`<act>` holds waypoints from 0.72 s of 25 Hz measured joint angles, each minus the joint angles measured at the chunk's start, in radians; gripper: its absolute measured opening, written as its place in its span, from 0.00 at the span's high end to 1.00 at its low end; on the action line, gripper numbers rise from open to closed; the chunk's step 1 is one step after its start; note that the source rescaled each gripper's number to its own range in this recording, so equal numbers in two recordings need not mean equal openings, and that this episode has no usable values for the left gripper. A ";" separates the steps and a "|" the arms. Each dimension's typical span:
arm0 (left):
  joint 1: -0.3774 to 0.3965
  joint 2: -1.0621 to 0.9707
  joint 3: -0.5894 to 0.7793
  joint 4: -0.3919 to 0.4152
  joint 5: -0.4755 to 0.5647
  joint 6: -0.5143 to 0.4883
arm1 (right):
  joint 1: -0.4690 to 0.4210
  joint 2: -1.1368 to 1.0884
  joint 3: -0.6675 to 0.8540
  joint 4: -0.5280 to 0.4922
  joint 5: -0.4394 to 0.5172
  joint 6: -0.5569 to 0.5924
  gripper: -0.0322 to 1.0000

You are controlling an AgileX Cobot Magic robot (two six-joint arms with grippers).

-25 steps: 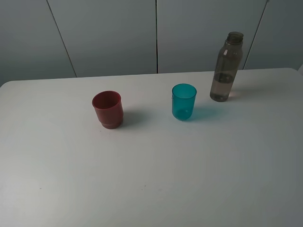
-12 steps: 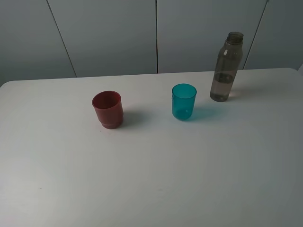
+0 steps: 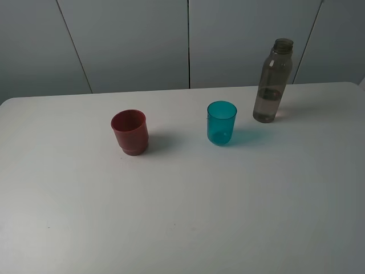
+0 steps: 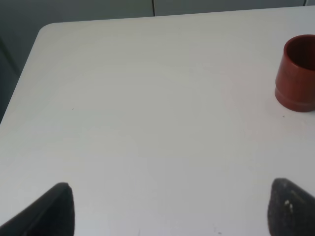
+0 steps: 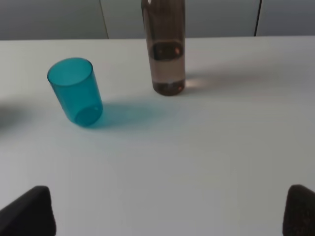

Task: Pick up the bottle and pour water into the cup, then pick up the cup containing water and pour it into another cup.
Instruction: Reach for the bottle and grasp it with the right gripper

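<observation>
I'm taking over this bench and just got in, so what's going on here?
Nothing is being handled yet. The grey-brown bottle, the teal cup and the dark-red cup all stand upright and apart on the white table, the bottle farthest right. The left tool hangs open near the dark-red cup, and the right tool hangs open facing the teal cup and bottle. Both are empty, so the pouring has not begun.

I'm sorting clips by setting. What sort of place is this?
Likely a lab test bench, not a home: a white table against plain grey wall panels, holding only a bottle, a teal cup and a red cup.
</observation>
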 joint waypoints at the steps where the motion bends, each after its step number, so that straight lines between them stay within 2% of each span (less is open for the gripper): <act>1: 0.000 0.000 0.000 0.000 0.000 0.000 | 0.000 0.016 -0.017 -0.006 -0.017 0.000 0.00; 7: 0.000 0.000 0.000 0.000 0.000 0.000 | 0.000 0.318 -0.138 -0.038 -0.177 0.000 0.00; 15: 0.000 0.000 0.000 0.000 0.000 0.000 | 0.000 0.731 -0.173 0.013 -0.552 0.000 0.00; 18: 0.000 0.000 0.000 0.000 0.000 0.000 | 0.011 0.879 -0.173 0.013 -0.619 0.000 0.00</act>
